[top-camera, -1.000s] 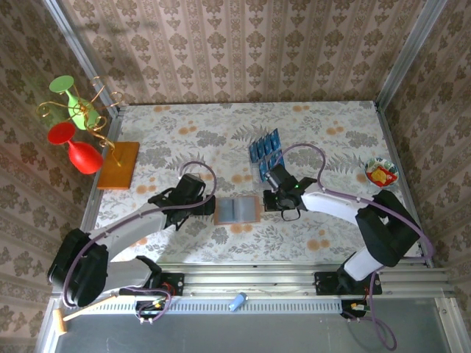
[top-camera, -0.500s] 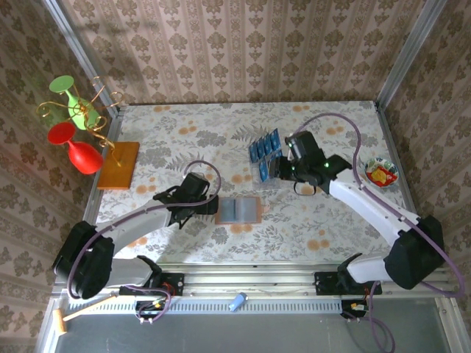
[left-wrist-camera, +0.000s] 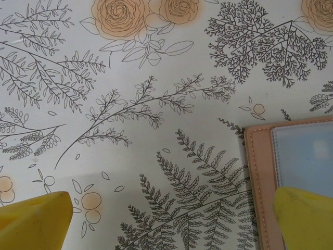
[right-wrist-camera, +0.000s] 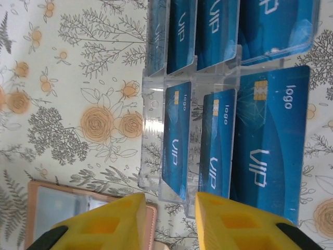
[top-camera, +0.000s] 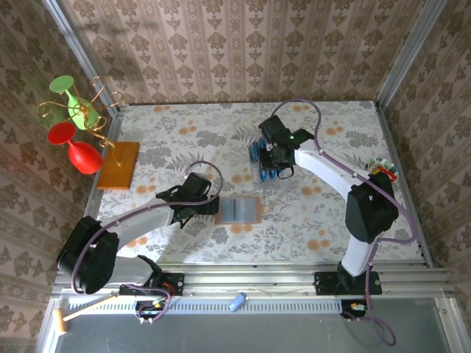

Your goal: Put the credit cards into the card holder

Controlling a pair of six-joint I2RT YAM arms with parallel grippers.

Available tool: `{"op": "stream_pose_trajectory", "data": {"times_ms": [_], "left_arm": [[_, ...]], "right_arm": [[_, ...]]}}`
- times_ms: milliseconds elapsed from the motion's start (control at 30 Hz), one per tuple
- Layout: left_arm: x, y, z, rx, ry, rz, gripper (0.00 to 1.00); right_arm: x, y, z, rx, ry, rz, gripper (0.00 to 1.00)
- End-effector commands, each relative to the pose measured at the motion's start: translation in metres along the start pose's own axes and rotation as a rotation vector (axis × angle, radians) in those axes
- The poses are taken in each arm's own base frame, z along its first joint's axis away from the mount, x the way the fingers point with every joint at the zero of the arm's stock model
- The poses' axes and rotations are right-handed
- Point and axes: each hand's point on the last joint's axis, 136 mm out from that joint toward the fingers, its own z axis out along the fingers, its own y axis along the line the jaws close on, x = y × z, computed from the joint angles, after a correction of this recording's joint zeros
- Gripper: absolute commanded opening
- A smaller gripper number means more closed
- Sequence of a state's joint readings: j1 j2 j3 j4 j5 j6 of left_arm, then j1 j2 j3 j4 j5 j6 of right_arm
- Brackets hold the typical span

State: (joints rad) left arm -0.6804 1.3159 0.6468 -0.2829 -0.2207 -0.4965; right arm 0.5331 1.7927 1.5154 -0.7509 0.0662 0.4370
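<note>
The right gripper (right-wrist-camera: pixel 171 221), jaws narrowly parted and empty, hovers nearer the credit cards (right-wrist-camera: pixel 216 148), which lie just ahead with their long axes pointing away from it, while the left gripper (left-wrist-camera: pixel 169 221) gapes wide at the card holder (left-wrist-camera: pixel 260 177).

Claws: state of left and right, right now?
Left claw: wide open, empty, at the wallet edge.
Right claw: partly open, empty, by the blue cards.

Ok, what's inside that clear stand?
The stand holds blue cards on edge in two rows: three near, at least four behind. The right hand covers part of the near row's lower edges; the far row is partly out of frame.
</note>
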Motion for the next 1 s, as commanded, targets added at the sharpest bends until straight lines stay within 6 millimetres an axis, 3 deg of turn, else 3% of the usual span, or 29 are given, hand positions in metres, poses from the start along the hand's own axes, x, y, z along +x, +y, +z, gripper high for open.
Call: {"op": "stream_pose_trajectory", "data": {"times_ms": [0, 200, 433, 967], "left_arm": [[-0.008, -0.008, -0.001, 0.023, -0.015, 0.019, 1.0], [-0.008, -0.009, -0.001, 0.028, -0.017, 0.017, 1.0], [-0.008, -0.009, -0.001, 0.032, -0.019, 0.016, 1.0], [-0.003, -0.006, 0.001, 0.024, -0.014, 0.014, 1.0]], "right_arm": [[-0.003, -0.007, -0.003, 0.107, 0.006, -0.078, 0.32], [-0.011, -0.019, -0.006, 0.203, -0.013, -0.116, 0.31], [-0.006, -0.031, 0.006, 0.247, 0.029, -0.124, 0.31], [0.001, -0.035, 0.03, 0.207, 0.085, -0.09, 0.27]]}}
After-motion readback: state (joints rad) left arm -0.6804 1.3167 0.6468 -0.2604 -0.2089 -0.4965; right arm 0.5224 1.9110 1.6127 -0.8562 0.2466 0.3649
